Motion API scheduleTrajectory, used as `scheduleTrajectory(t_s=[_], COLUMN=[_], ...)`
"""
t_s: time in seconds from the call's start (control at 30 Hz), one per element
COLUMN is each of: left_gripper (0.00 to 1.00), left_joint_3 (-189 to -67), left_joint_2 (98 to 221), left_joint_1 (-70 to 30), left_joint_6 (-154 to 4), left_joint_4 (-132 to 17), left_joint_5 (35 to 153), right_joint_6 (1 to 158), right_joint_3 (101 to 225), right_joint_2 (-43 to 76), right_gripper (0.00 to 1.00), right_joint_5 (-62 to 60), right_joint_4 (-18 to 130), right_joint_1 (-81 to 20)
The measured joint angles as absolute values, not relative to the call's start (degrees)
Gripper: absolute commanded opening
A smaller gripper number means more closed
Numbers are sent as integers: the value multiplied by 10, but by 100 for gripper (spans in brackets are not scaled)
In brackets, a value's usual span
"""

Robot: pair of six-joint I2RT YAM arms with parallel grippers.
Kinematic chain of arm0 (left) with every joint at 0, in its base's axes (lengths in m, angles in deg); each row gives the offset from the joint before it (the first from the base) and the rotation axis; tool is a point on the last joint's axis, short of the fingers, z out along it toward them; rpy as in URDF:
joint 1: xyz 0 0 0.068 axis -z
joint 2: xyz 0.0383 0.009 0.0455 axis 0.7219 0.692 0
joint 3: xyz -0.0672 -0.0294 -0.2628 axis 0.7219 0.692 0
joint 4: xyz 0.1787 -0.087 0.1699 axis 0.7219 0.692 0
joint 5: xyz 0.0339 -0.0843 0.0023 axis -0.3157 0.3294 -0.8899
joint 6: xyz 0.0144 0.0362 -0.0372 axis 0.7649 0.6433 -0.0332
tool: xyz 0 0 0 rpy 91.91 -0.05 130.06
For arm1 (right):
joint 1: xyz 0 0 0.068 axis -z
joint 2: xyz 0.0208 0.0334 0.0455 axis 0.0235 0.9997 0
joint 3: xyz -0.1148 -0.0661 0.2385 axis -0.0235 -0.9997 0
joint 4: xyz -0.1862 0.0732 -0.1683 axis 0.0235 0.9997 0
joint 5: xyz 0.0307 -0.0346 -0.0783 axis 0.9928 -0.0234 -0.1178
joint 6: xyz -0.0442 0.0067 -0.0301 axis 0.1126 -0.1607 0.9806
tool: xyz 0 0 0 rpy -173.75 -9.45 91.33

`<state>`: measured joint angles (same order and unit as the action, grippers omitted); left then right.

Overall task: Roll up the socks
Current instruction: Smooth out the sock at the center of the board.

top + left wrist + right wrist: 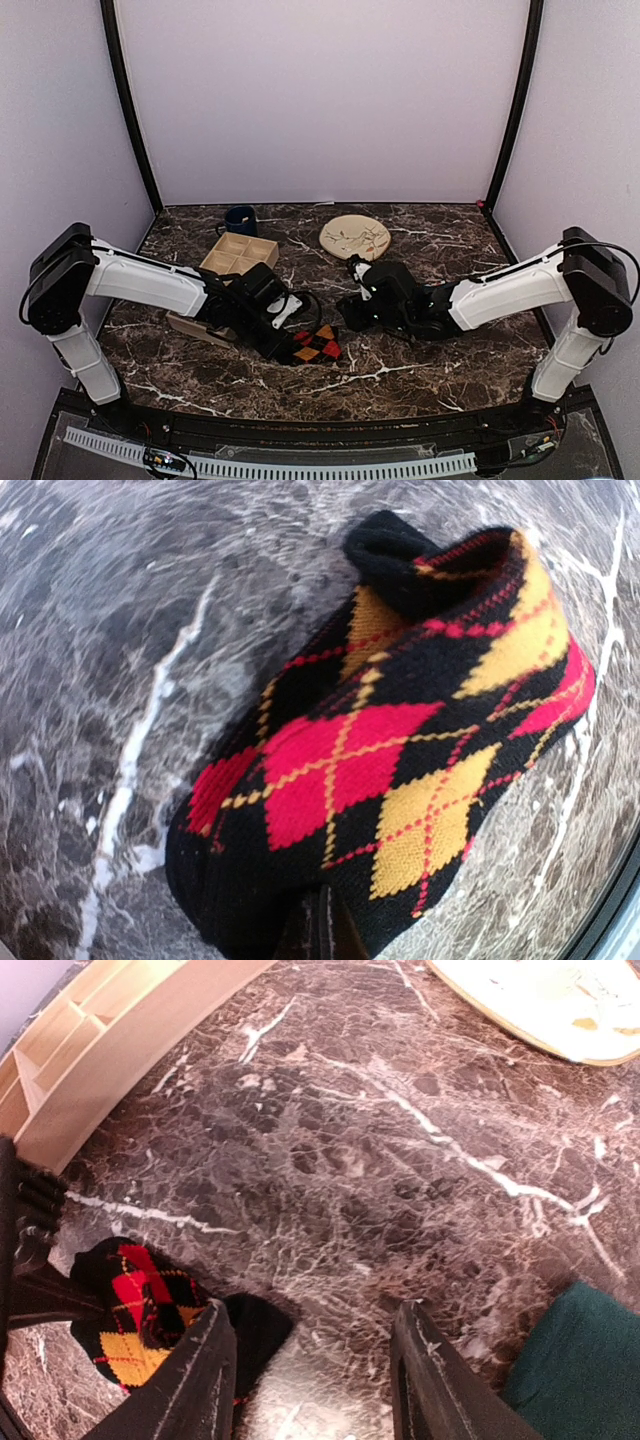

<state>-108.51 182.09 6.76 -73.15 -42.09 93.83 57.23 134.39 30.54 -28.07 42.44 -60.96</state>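
The black argyle socks (400,750) with red and yellow diamonds lie bundled on the marble table, near the front centre (318,346). My left gripper (325,925) is shut, its tips against the bundle's near black edge; no fabric shows between the fingers. My right gripper (316,1310) hangs open over bare marble just right of that bundle (135,1310), nothing between its fingers (205,1380). The dark teal-green socks (580,1360) lie at the right gripper's right side, cut off by the frame edge. From above, the right gripper (352,312) sits close to the argyle bundle, and the teal socks are hidden.
A wooden compartment tray (238,254) stands behind the left arm, its rim showing in the right wrist view (120,1040). A dark blue mug (240,219) sits at the back left. A round pale plate (355,237) lies at the back centre.
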Motion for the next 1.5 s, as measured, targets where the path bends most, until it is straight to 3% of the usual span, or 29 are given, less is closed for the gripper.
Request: scheduleTrajectory(t_s=[0.67,1.07,1.5], left_gripper=[0,0,0], left_joint_3=[-1184,-1197,-1260], left_joint_2=[1884,1890,1942], left_joint_1=[64,11,-3], left_joint_6=[-479,-455,-448], left_joint_4=[-365,-368,-366], left_joint_5=[947,922,927], right_joint_6=[674,713,708], right_joint_3=[1392,1477,1435], right_joint_2=[347,438,423], right_gripper=[46,45,43], right_joint_5=[-107,-30,37], right_joint_4=[495,529,530], right_joint_1=[-508,-505,-504])
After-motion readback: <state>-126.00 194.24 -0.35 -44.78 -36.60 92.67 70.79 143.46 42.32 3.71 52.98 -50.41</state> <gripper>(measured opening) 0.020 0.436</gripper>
